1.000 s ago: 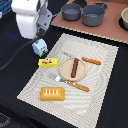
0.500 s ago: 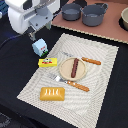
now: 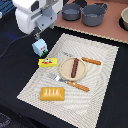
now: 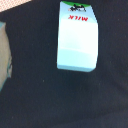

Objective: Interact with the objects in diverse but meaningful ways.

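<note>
A small white-and-blue milk carton (image 3: 40, 47) stands on the dark table beside the placemat's far corner; in the wrist view the carton (image 4: 75, 37) lies apart from the camera, with one finger showing at the left edge. My gripper (image 3: 36, 35) hangs just above the carton, and its jaws are open. The dark brown sausage (image 3: 75, 67) lies on the round tan plate (image 3: 64, 71). A flat yellow red-labelled box (image 3: 46, 62) sits next to the plate. The orange ridged bread block (image 3: 53, 93) rests near the mat's front corner.
A checked placemat (image 3: 102, 80) holds the toys, plus an orange-handled fork (image 3: 75, 84) and knife (image 3: 91, 61). Two grey pots (image 3: 71, 11) (image 3: 94, 14) stand on a brown board behind it, with a bowl (image 3: 125, 19) at the exterior view's right edge.
The arm has shifted slightly toward the exterior view's right above the carton. The carton and the other toys have stayed in place.
</note>
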You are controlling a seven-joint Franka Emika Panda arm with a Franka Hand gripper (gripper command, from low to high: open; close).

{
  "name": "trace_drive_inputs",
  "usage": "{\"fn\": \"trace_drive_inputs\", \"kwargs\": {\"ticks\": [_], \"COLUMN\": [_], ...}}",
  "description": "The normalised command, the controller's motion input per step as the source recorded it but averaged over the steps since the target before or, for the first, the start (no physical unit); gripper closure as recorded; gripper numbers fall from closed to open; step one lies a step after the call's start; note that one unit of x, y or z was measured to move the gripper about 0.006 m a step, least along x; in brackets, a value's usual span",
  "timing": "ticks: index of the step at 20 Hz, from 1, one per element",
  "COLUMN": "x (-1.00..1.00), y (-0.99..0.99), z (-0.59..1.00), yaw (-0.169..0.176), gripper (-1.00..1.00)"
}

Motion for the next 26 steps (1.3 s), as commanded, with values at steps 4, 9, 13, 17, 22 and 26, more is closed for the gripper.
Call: {"fn": "trace_drive_inputs", "kwargs": {"ticks": [4,9,13,17,22,26], "x": [-0.16,-0.47,-0.59,-0.58,-0.53,-0.43], "y": [-0.04,0.0,0.0,0.0,0.01,0.04], "z": [-0.47,-0.3,-0.22,-0.26,-0.25,-0.29], "yaw": [0.0,0.0,0.0,0.0,0.0,0.0], "gripper": [-1.0,-1.0,-1.0,-1.0,-1.0,-1.0]}}
